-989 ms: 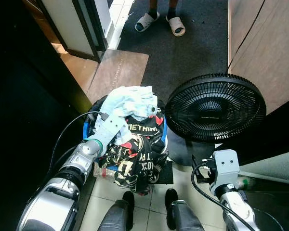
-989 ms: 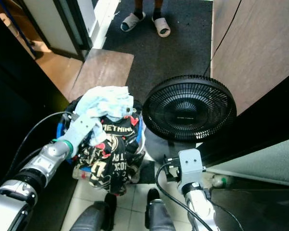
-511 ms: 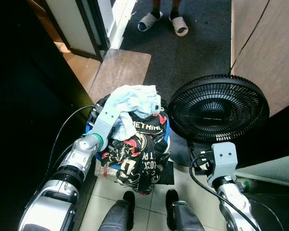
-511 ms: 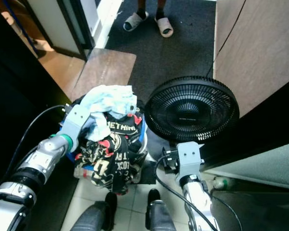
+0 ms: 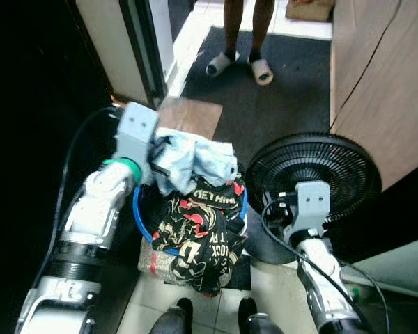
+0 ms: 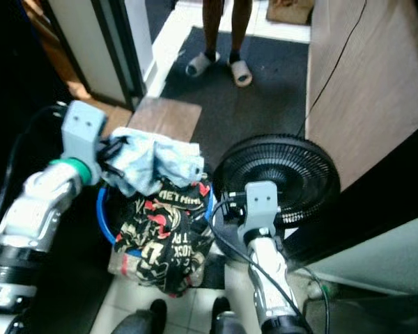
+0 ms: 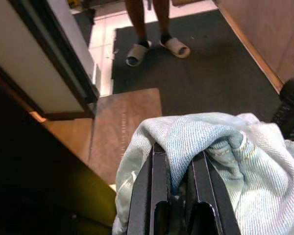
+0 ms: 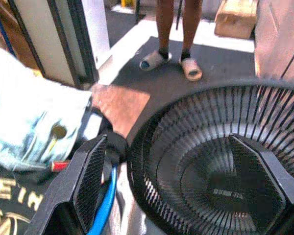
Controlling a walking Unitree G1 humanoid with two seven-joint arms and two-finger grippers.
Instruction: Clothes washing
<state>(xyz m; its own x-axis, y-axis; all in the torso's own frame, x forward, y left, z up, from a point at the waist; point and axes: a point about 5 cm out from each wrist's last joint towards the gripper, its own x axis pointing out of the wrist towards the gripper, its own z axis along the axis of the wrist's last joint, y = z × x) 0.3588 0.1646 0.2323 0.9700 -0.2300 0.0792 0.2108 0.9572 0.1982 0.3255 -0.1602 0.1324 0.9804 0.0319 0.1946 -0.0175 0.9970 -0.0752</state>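
- Our left gripper (image 7: 174,188) had its two black fingers clamped on a pale blue denim garment (image 5: 195,158), held raised above the laundry pile.
- That crumpled denim hung just over a round blue-rimmed laundry basket (image 5: 141,221) heaped with a black T-shirt printed in red and cream (image 5: 198,233).
- Our right gripper (image 8: 186,191) hovered with its fingers spread wide apart, close against the round black floor fan (image 5: 313,174) standing just beside the basket.
- A brown rectangular mat (image 5: 191,115) lay on the floor beyond the basket.
- A person in pale slippers (image 5: 240,64) stood on the dark carpet (image 5: 285,83), well apart from us.
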